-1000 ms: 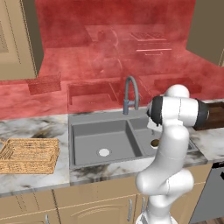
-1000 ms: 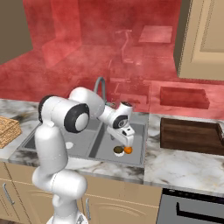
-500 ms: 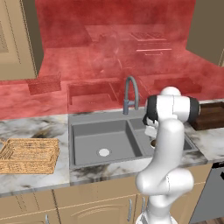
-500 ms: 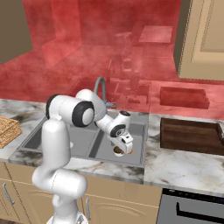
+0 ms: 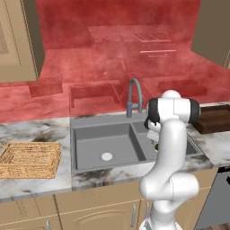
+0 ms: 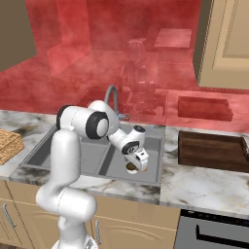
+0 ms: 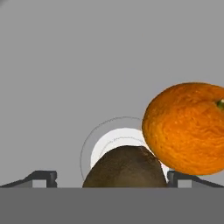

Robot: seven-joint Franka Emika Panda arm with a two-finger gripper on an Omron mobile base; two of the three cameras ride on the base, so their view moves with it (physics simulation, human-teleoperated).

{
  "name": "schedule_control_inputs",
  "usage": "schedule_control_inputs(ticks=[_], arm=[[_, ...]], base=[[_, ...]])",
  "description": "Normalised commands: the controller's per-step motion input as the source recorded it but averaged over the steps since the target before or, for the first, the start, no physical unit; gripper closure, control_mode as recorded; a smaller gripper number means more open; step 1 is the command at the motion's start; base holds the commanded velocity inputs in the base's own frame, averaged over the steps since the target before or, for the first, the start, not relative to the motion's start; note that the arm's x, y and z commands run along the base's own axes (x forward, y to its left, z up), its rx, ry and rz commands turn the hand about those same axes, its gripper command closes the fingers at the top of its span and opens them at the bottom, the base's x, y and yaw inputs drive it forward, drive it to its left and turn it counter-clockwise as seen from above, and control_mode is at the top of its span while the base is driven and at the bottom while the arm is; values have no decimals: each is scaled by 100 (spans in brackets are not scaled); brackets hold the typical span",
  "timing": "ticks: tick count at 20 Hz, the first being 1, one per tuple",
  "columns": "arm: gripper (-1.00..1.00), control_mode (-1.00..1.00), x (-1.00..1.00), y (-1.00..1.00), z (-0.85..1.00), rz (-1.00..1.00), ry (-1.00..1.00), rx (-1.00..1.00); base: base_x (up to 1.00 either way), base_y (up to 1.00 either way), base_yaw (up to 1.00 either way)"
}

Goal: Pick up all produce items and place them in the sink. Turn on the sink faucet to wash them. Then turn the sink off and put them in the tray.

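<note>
My gripper (image 7: 111, 178) is down in the right basin of the grey sink (image 5: 103, 137), open. Its two fingertips (image 7: 43, 176) stand on either side of the dark olive-brown produce item (image 7: 124, 168), which lies over the pale round drain (image 7: 109, 142). The bright orange produce item (image 7: 186, 127) rests against it on the right, outside the jaws. From the right base view the gripper (image 6: 139, 164) hangs low over the brown piece (image 6: 131, 168). The gooseneck sink faucet (image 5: 134, 95) stands behind the basins with no water showing. The wicker tray (image 5: 29, 159) sits on the counter left of the sink.
A dark wooden tray (image 6: 211, 151) lies on the marble counter right of the sink. The left basin (image 5: 101, 143) holds only its drain. A red tiled wall rises behind the faucet (image 6: 112, 97), and cabinets hang at both upper corners.
The hand has dropped lower into the right basin and closer to the two produce items. The jaws have stayed open, and the orange piece is now covered by the hand in the right base view.
</note>
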Motion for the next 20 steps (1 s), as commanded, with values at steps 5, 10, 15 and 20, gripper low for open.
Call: schedule_control_inputs(ticks=[5,10,15,20], arm=[[-100,-100,-25,0,-3,-3,-1,0],[100,-100,-7,0,-1,-6,0,0],[100,-100,-5,-1,46,-6,-4,0],[100,-100,-17,-26,100,-1,-16,0]], base=[[0,0,0],[0,0,0],[0,0,0],[0,0,0]])
